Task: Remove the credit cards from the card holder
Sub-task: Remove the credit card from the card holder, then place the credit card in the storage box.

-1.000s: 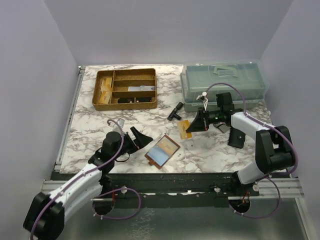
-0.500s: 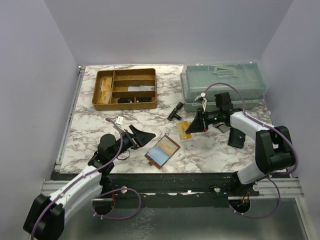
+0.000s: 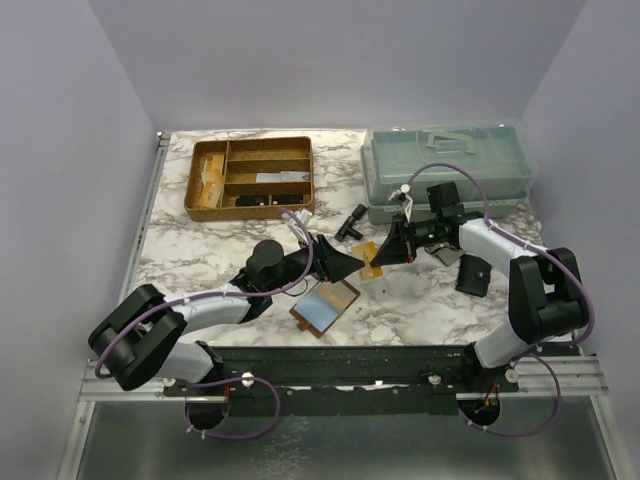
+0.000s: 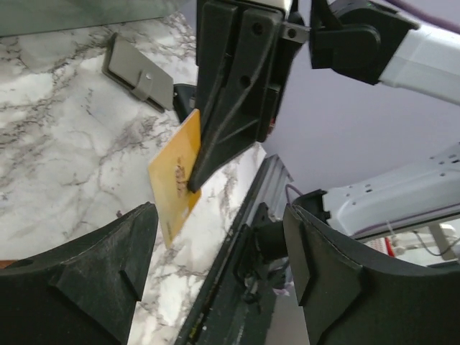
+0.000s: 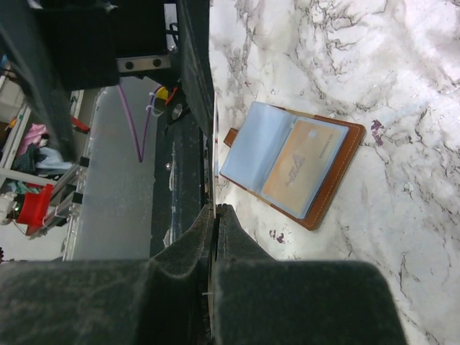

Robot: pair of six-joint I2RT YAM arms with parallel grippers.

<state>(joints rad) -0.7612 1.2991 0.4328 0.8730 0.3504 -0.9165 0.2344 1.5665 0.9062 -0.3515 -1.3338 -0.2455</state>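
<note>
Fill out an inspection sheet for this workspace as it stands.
Surface: marble-patterned table, a few small dark specks by the holder.
Job's things: card holder lies open near the front edge, pocketed card inside; orange card is out, held.
Clutter: divided tray, clear box, black pouch, grey piece, small black part.
Grippers: right gripper shut on the orange card; left gripper open, facing that card.
Cables: purple cable loops over the right arm; no snag seen.
Surroundings: plain walls; clothing, a red part and metal stands seen beyond the frame.
</note>
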